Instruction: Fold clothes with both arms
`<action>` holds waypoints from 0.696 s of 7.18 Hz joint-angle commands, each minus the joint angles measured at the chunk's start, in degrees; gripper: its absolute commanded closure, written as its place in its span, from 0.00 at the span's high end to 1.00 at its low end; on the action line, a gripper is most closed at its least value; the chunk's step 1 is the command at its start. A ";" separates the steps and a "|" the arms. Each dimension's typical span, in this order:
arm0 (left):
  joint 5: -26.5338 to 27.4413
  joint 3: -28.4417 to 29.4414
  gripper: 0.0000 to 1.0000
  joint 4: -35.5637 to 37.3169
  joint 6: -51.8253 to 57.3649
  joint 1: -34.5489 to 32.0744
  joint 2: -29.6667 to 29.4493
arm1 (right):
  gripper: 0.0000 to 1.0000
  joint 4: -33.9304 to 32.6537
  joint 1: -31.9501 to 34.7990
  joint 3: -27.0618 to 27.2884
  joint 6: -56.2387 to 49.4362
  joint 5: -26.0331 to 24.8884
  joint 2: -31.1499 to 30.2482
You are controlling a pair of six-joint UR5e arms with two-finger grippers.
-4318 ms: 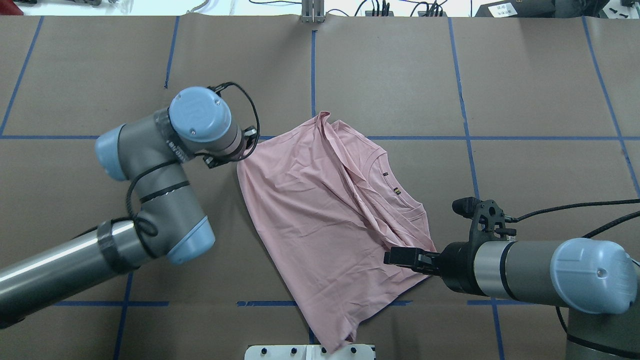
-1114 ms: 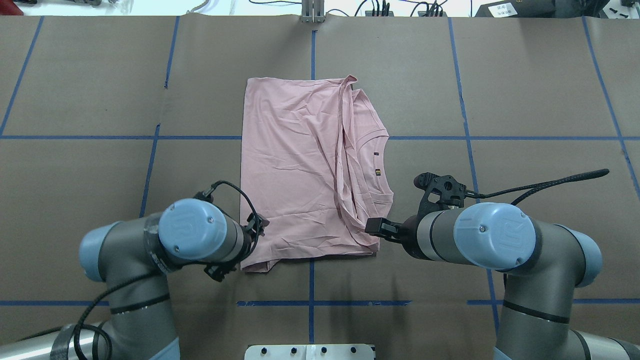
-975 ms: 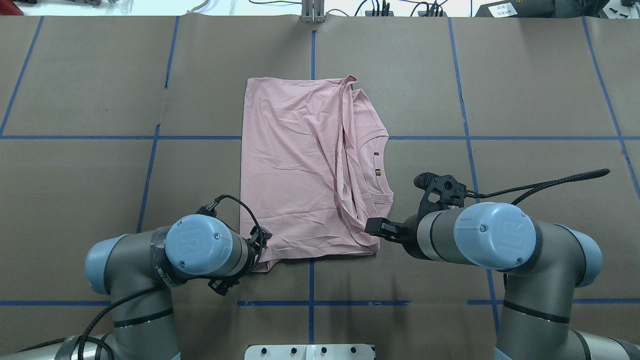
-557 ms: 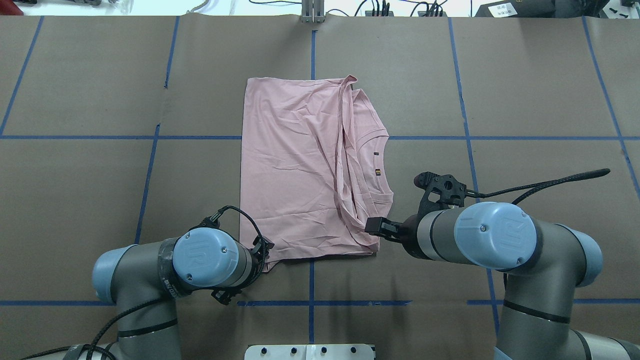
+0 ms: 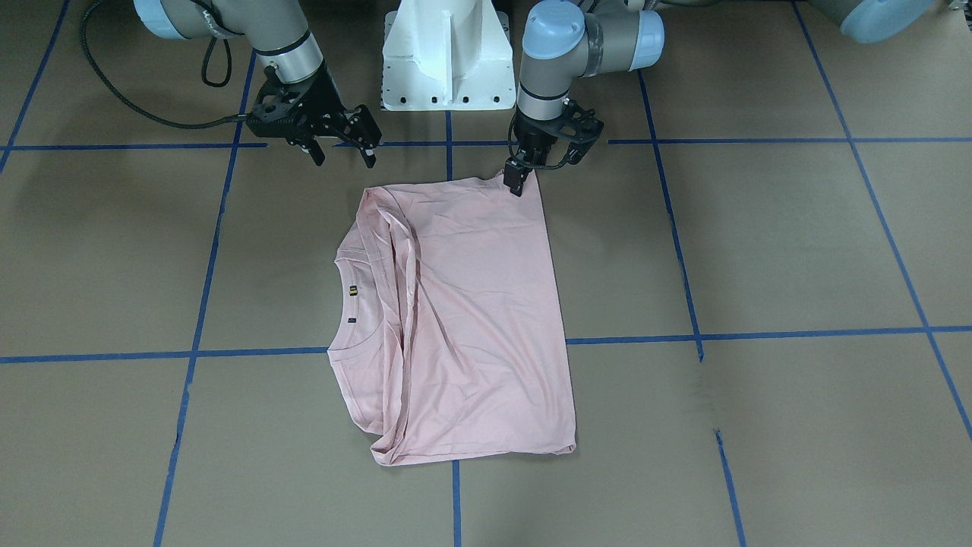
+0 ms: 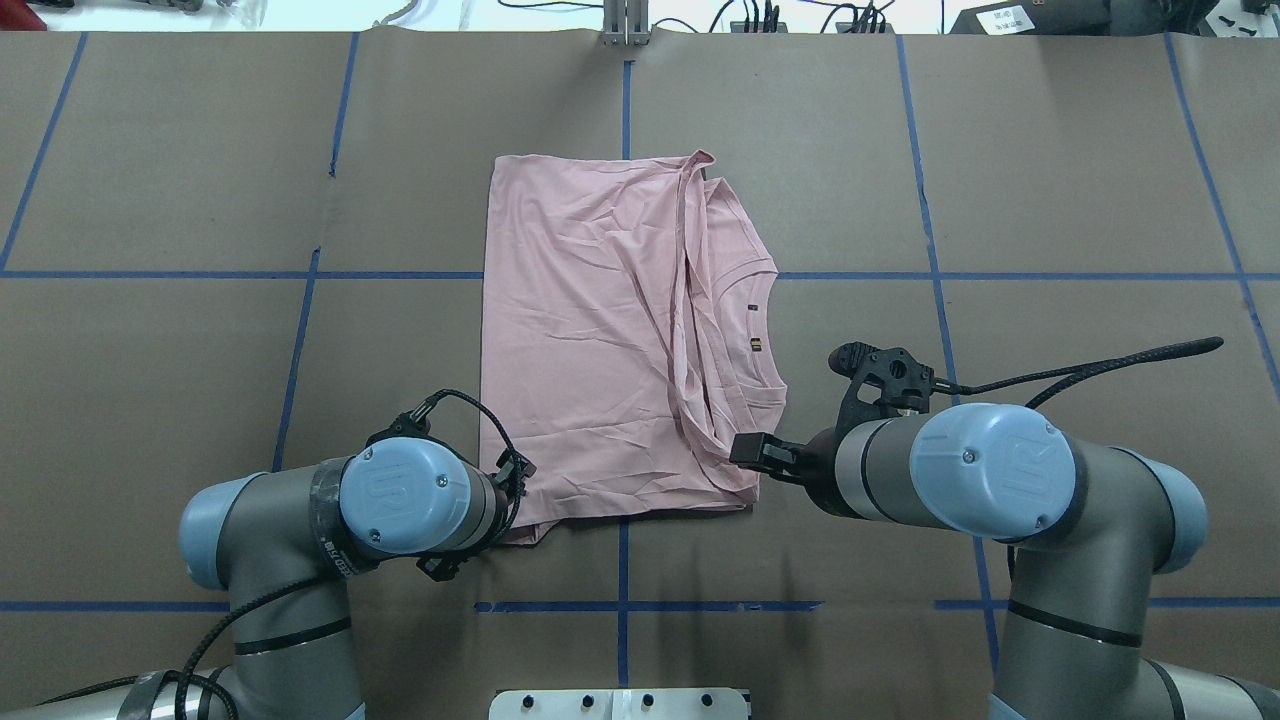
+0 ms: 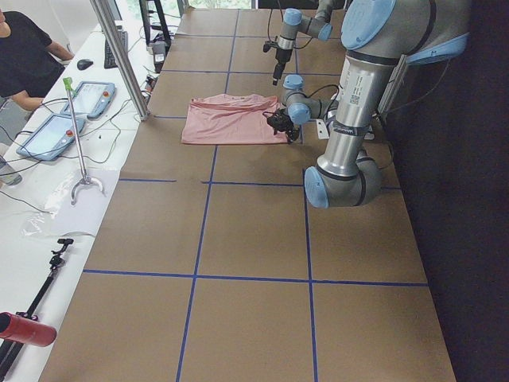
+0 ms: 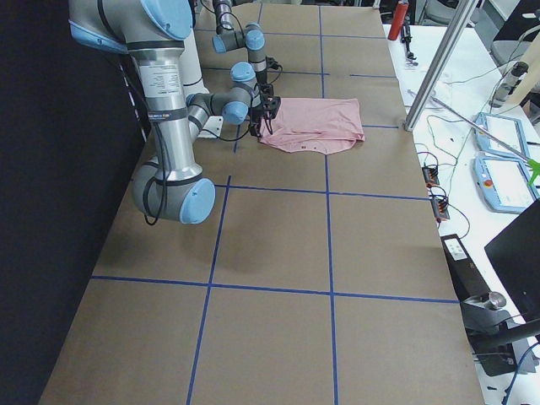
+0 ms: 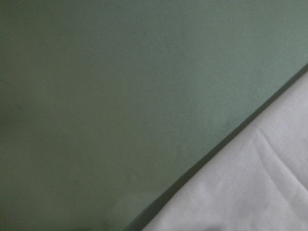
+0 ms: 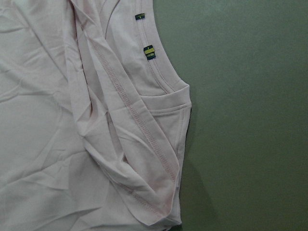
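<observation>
The pale pink T-shirt (image 5: 471, 304) lies flat on the table, folded lengthwise, with its collar and small tags on the robot's right side (image 6: 755, 345). My left gripper (image 5: 517, 184) is low at the shirt's near left corner. It is almost fully open. In the overhead view the left wrist hides it. My right gripper (image 5: 342, 156) hangs open above the near right corner (image 6: 742, 453), clear of the cloth. The right wrist view looks down on the folded sleeve and collar (image 10: 159, 110). The left wrist view is a blur of table and cloth (image 9: 250, 192).
The white pedestal base (image 5: 448, 53) stands just behind the shirt's near edge. Blue tape lines (image 6: 625, 110) cross the brown table. A person (image 7: 24, 56) and tablets (image 7: 48, 135) are on a side bench beyond a metal post (image 7: 119, 56).
About four seconds ago the shirt lay askew between both grippers; now it lies square. In the last second the left arm slid toward the robot's base, then back a little. The right arm stayed still.
</observation>
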 commanded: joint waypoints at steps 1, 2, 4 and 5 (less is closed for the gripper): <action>-0.06 0.09 0.76 -0.06 -0.09 0.57 0.02 | 1.00 0.00 -0.06 -0.19 0.01 0.00 0.00; -0.06 0.00 0.76 0.03 -0.09 0.57 0.10 | 1.00 0.00 -0.06 -0.19 0.01 0.00 0.00; -0.15 -0.09 0.36 0.03 -0.96 0.57 0.02 | 1.00 0.00 0.03 -0.19 0.01 0.08 0.00; -0.15 -0.09 0.03 0.12 -1.05 0.57 0.02 | 1.00 0.00 0.03 -0.10 0.01 0.08 0.00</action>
